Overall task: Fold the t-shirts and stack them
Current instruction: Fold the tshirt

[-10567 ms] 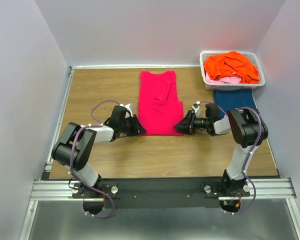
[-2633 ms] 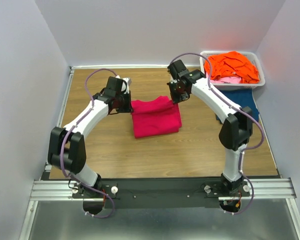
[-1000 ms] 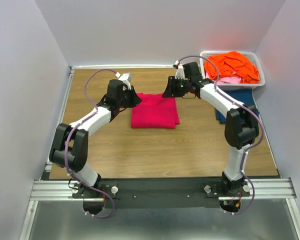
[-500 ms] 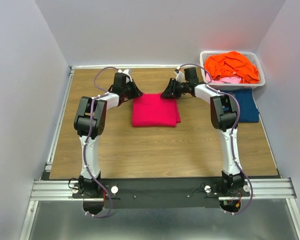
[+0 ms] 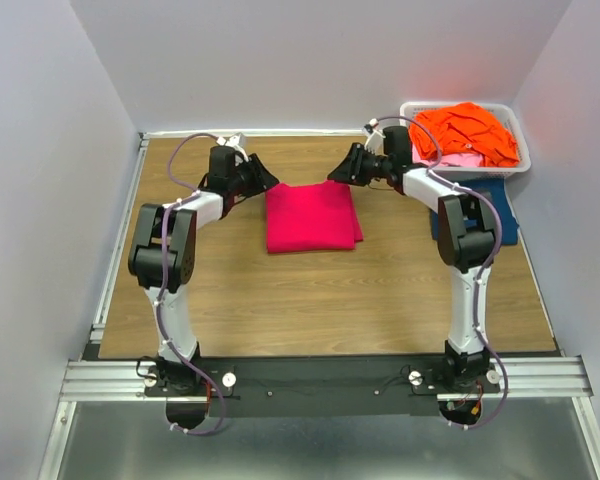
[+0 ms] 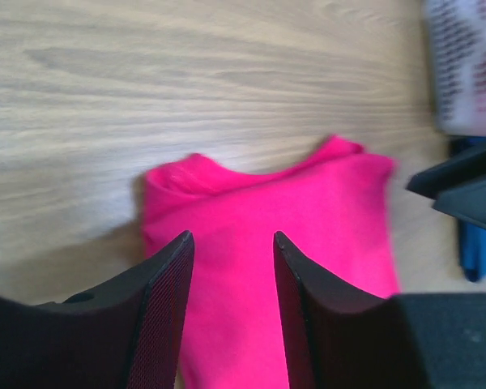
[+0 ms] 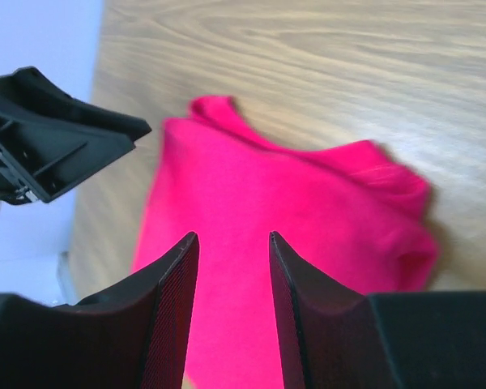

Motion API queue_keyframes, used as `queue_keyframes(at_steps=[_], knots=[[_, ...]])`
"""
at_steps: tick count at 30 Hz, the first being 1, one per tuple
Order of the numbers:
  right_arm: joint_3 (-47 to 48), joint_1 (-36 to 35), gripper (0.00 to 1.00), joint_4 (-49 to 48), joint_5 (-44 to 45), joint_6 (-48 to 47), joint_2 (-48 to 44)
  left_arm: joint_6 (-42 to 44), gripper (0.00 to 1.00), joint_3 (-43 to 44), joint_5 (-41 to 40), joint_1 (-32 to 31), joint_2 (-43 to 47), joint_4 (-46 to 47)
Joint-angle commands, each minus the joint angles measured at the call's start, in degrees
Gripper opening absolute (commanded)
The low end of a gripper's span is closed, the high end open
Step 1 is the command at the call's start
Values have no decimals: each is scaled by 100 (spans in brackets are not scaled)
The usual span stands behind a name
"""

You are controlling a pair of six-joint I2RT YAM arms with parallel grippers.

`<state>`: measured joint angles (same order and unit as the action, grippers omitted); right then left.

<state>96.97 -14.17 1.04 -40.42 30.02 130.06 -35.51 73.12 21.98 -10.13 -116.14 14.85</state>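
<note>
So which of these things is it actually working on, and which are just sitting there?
Part of the job:
magenta t-shirt, folded, mid-table
dark blue t-shirt, beside the right arm
orange t-shirts, heaped in the basket
pale pink t-shirt, peeking out beneath them

Just there:
white basket, only holds the shirts
wooden table

The folded magenta-pink t-shirt (image 5: 311, 216) lies on the counter (image 5: 310, 295), with the left gripper (image 5: 264, 180) and right gripper (image 5: 337, 176) low beside its far corners. Orange t-shirts (image 5: 463, 132) fill the white basket (image 5: 460, 171), and a dark blue t-shirt (image 5: 505, 215) lies just beside it.
</note>
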Motion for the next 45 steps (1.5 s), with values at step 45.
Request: queue_keyframes(at_steps=[45], knots=[[-5362, 81, 48, -5430, -810, 2641, -878, -1318, 39, -3919, 868, -421, 1543, 1836]])
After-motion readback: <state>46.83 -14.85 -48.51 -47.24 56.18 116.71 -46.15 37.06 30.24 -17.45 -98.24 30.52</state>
